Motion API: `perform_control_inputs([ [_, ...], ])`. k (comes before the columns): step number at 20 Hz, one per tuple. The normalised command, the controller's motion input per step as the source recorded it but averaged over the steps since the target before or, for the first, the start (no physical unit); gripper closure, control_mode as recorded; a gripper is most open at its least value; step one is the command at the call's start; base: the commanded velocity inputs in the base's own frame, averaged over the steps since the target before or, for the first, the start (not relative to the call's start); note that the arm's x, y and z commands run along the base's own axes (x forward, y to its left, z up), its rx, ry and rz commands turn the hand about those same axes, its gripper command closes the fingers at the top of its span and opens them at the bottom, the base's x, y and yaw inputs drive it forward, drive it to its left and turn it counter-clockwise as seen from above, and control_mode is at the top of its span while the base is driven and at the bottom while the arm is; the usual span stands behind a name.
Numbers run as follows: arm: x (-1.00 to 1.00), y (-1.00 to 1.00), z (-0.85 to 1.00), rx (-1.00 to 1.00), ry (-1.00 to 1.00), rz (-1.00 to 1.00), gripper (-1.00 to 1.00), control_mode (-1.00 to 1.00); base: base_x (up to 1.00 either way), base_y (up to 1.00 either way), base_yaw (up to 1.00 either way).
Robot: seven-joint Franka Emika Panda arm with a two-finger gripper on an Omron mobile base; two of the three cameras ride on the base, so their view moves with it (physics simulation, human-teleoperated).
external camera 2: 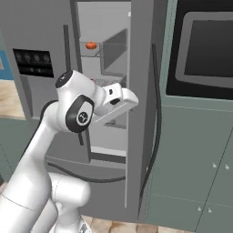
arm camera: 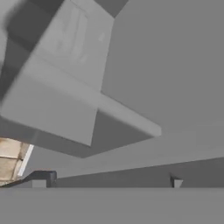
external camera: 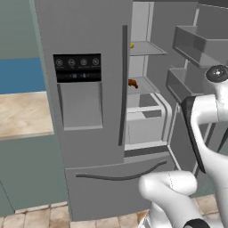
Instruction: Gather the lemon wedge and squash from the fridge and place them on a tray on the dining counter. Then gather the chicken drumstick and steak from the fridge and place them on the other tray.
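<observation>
fridge (external camera: 89, 111): flat grey, boxy, right door swung wide open, left door shut with a dark control panel (external camera: 77, 67) and a recessed dispenser nook under it
upper shelf (external camera: 144, 49): pale slab, a small yellow bit (external camera: 132, 45) sits at its left edge, probably the lemon wedge but honestly too tiny to call
next shelf down: brownish-orange lump (external camera: 132, 83), looks like the chicken drumstick
right base view: a roundish orange-red item (external camera 2: 91, 45) on a high shelf, can't tell which food
open door: two chunky grey bins (external camera: 196, 44), contents not visible from here
crisper drawer (external camera: 144, 120): shut, pale front
claw (arm camera: 109, 183): fingers (arm camera: 43, 180) spread wide, nothing between them, pointed at grey fridge walls
floor: tan tiles (external camera: 53, 216)
</observation>
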Motion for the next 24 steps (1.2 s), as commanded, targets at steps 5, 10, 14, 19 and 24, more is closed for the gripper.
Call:
perform_control_inputs([
  [5,-0.56,-0.18,0.0,-0.01,-0.06,0.01,-1.0,-1.0,0.0,0.0,0.0],
  [10,-0.5,0.88,-0.08,0.0,-0.07,0.08,-1.0,-1.0,0.0,0.0,0.0],
  [14,-0.01,1.0,-0.1,0.0,-0.09,0.04,-1.0,-1.0,0.0,0.0,0.0],
  [19,0.0,1.0,-0.22,0.0,-0.14,0.02,-1.0,-1.0,0.0,0.0,0.0],
  [24,-0.02,0.86,-0.15,0.02,-0.28,0.02,-1.0,-1.0,0.0,0.0,0.0],
])
